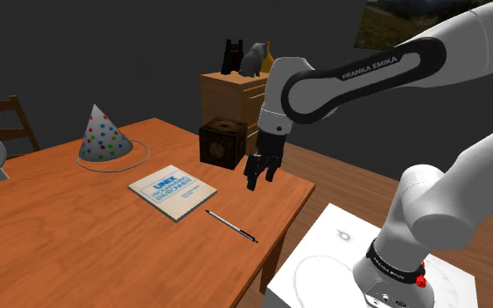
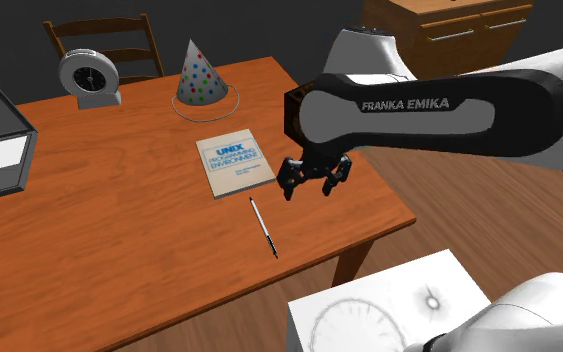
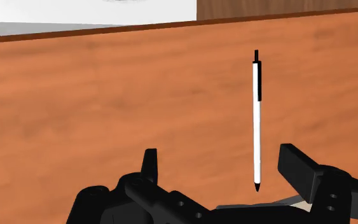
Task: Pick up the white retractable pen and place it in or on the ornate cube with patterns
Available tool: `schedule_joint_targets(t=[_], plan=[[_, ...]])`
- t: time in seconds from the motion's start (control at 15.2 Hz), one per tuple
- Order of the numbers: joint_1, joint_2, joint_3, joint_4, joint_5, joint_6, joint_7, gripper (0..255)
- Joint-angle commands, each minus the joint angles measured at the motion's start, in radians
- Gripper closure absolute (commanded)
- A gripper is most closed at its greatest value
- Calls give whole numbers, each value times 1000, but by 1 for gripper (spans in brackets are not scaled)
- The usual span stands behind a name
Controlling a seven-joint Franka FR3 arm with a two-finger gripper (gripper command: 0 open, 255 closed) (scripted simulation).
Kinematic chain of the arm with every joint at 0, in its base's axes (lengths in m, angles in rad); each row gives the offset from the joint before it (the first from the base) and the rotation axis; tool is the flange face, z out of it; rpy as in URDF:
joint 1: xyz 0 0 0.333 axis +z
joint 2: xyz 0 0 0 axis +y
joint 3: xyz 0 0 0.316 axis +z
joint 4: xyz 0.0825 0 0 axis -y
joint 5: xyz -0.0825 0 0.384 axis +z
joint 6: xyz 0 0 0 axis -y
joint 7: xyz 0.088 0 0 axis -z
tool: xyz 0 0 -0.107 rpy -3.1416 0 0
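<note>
**Status: approach stage; pen not grasped, placement not begun**

The slim white retractable pen is seen lying flat on the orange-brown wooden table. It is near the table edge closest to the stand and just beside a corner of the white and blue paperback book. No contact with the pen is observed.

The all-black two-finger gripper is held above the table, pointed downward, between the pen and the dark brown patterned ornate cube. In the wrist view the fingers are spread wide apart and nothing is gripped between them. There the pen is seen on the table surface below the gripper, in line with the gap but nearer one finger and touched by neither.

The cube is seen standing upright near the table's far corner, well apart from the pen, with nothing on its top face.

Judgement: none of the task is complete. Left to be done:
- the gripper is to be centred over the pen and lowered
- the fingers are to be closed across the barrel
- the pen is to be lifted, carried to the cube and released on it
</note>
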State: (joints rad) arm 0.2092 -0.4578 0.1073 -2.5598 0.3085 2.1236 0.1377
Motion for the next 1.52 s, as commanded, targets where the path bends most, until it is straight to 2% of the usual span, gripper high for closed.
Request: schedule_joint_targets(t=[0.0, 0.4, 0.66, 0.99, 1.45], plan=[[22, 57, 19, 9, 26, 75, -8, 0], [78, 254, 71, 85, 86, 268, -37, 0], [88, 305, 82, 85, 99, 326, -45, 0], [98, 360, 92, 77, 115, 391, -54, 0], [98, 360, 92, 77, 115, 391, -54, 0]])
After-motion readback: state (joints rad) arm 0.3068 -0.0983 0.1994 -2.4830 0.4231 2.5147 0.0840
